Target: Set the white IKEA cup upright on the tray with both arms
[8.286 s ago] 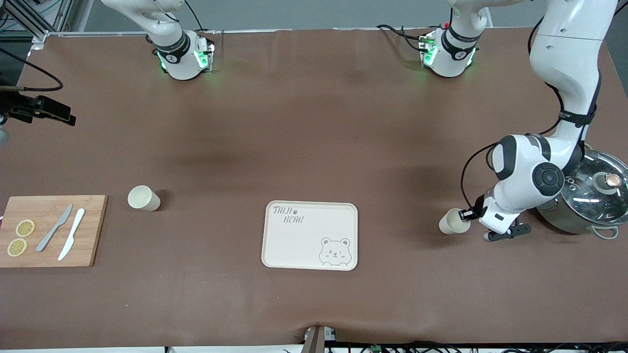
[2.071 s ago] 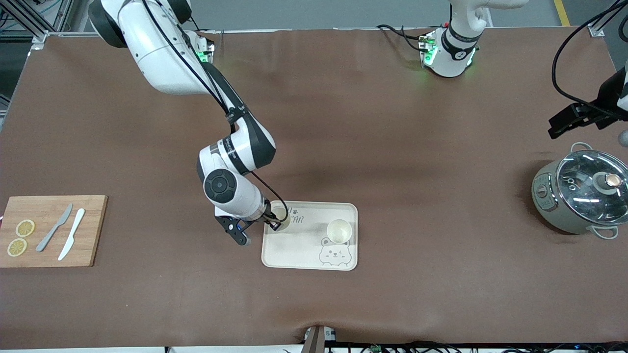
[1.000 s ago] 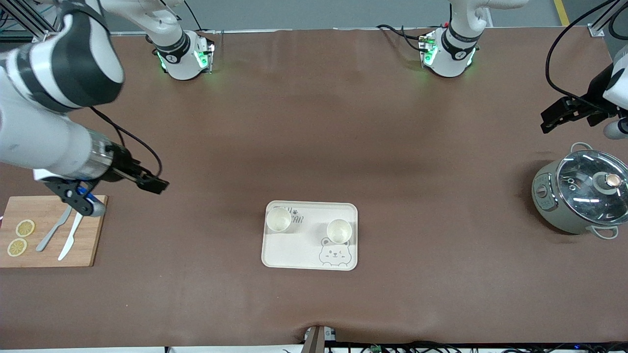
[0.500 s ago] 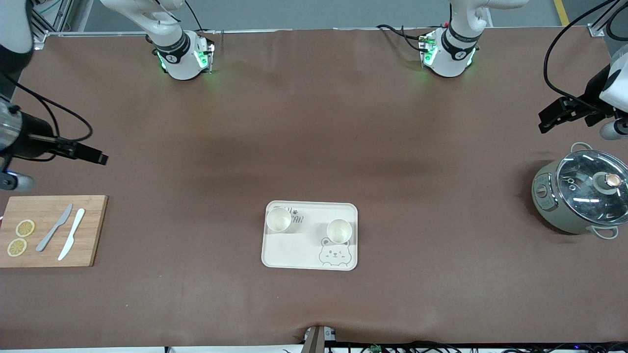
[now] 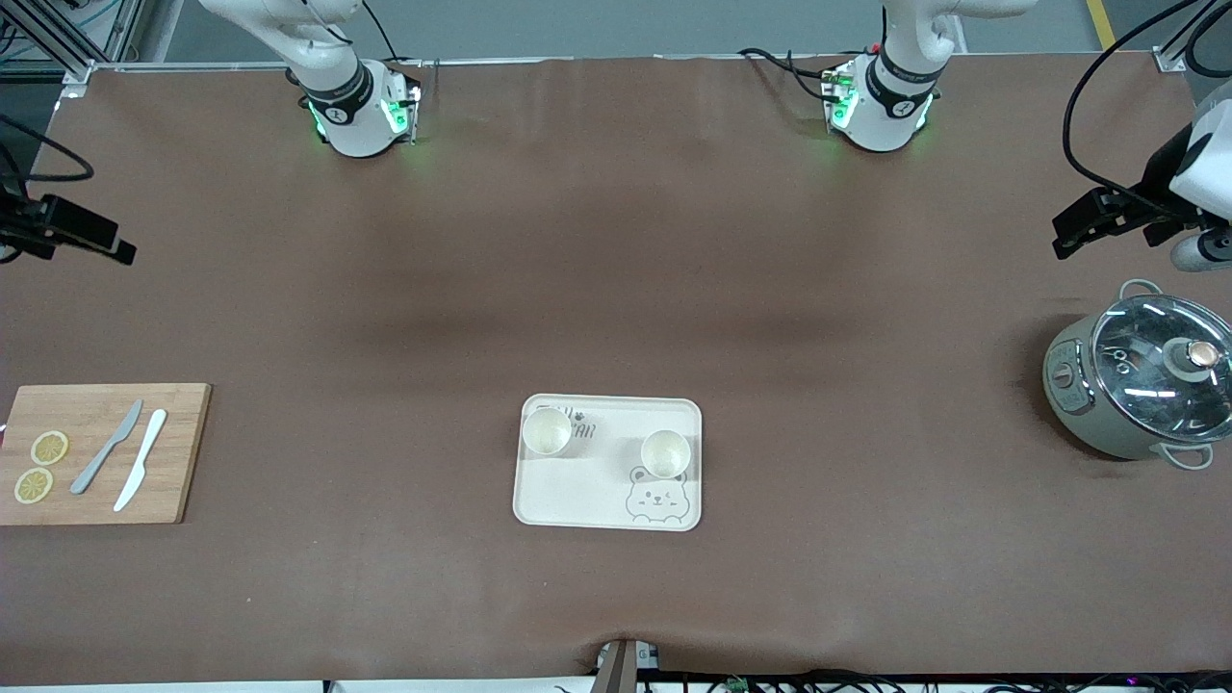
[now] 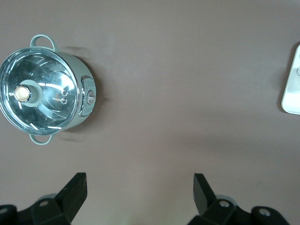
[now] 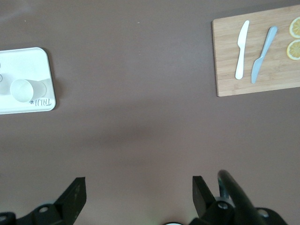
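Two white cups (image 5: 546, 431) (image 5: 665, 452) upright, mouths up, on cream bear-print tray (image 5: 597, 491). Left gripper (image 6: 139, 194), right gripper (image 7: 138, 196): fingers wide apart, empty.

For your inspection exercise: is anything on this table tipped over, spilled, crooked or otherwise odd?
Nothing stands out. Both cups stand upright on the tray, apart from each other. The left gripper and right gripper wait open and empty above bare table at their own ends.
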